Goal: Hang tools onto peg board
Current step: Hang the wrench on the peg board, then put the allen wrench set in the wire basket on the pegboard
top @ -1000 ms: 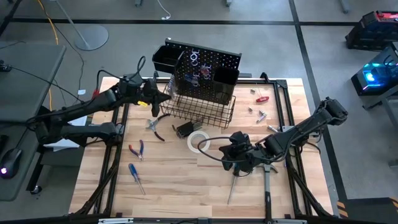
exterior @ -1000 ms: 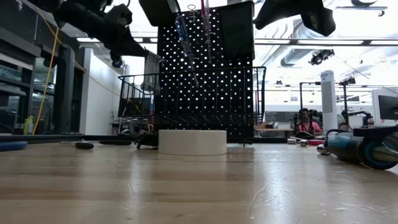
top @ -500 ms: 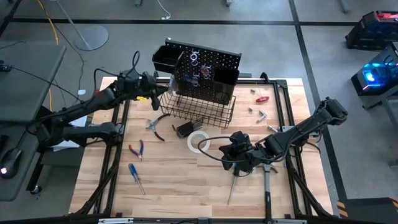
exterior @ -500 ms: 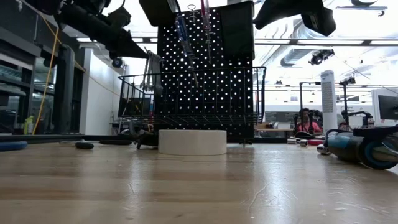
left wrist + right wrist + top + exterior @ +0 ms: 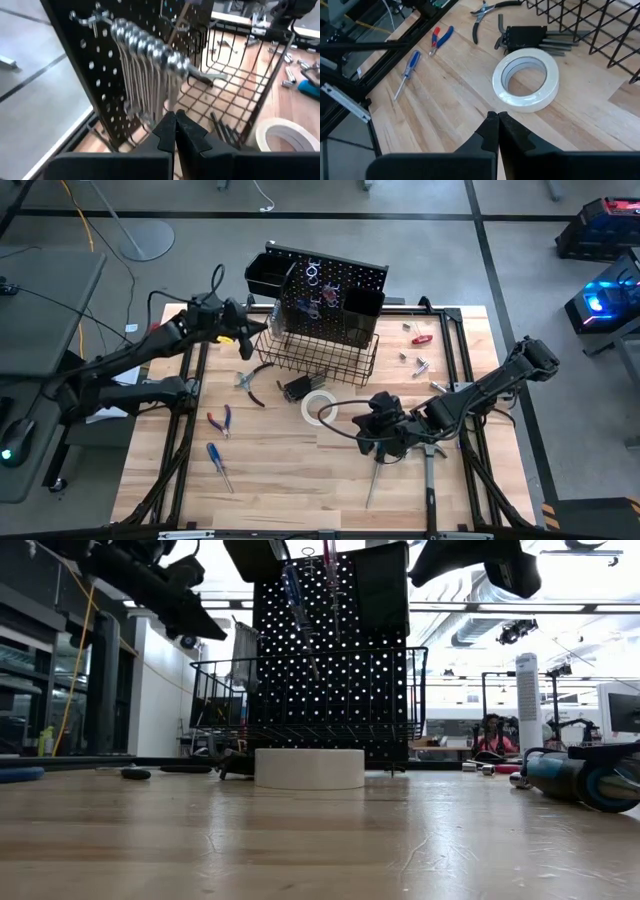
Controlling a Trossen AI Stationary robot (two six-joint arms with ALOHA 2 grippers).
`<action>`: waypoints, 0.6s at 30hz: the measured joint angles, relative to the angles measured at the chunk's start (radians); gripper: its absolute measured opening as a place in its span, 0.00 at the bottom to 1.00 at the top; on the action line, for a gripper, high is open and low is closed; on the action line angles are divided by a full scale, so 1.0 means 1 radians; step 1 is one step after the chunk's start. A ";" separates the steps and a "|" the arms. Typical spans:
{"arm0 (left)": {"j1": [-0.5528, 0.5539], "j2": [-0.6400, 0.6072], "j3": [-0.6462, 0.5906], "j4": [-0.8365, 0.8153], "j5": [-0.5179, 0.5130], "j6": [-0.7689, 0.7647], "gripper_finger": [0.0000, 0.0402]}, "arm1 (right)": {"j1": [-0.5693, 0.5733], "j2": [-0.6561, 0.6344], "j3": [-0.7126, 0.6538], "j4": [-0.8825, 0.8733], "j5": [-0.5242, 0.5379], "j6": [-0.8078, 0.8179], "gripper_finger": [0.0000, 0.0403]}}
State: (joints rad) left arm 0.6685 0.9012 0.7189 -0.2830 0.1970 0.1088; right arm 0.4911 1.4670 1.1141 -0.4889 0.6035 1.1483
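Observation:
The black peg board (image 5: 335, 285) stands at the table's far side. A row of silver wrenches (image 5: 150, 55) hangs by its ring ends from a hook on the board's left part, also visible in the low view (image 5: 245, 650). My left gripper (image 5: 175, 120) is shut, raised just left of the wrenches (image 5: 262, 332), with a gap to them in the low view (image 5: 222, 633). My right gripper (image 5: 497, 122) is shut and hovers over the table (image 5: 368, 423) near the white tape roll (image 5: 525, 82). A blue-handled screwdriver (image 5: 218, 465) and red-and-blue pliers (image 5: 220, 420) lie flat on the tabletop.
The wire basket (image 5: 320, 355) juts from the board's foot toward the near edge. Dark pliers (image 5: 250, 385) and a black hex-key set (image 5: 297, 387) lie before it. A red screwdriver (image 5: 420, 338) and small bits (image 5: 415, 363) lie at the far right. Bare wood spans the near middle.
My left gripper has drawn back from the hanging wrenches toward the table's left edge, staying raised. The wrenches have stayed hanging on their hook. The right arm has kept still.

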 joint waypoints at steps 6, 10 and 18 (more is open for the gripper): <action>-0.001 -0.055 0.000 -0.137 0.001 0.000 0.00 | 0.000 0.000 0.000 -0.003 -0.010 -0.003 0.00; -0.001 -0.085 0.000 -0.237 0.001 0.002 0.00 | -0.007 0.000 0.000 -0.004 -0.010 -0.004 0.00; -0.054 -0.101 0.000 -0.434 0.015 0.008 0.00 | -0.041 0.000 0.000 0.008 0.019 0.003 0.00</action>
State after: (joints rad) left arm 0.6141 0.8007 0.7191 -0.7171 0.2120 0.1167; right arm 0.4498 1.4670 1.1141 -0.4813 0.6228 1.1511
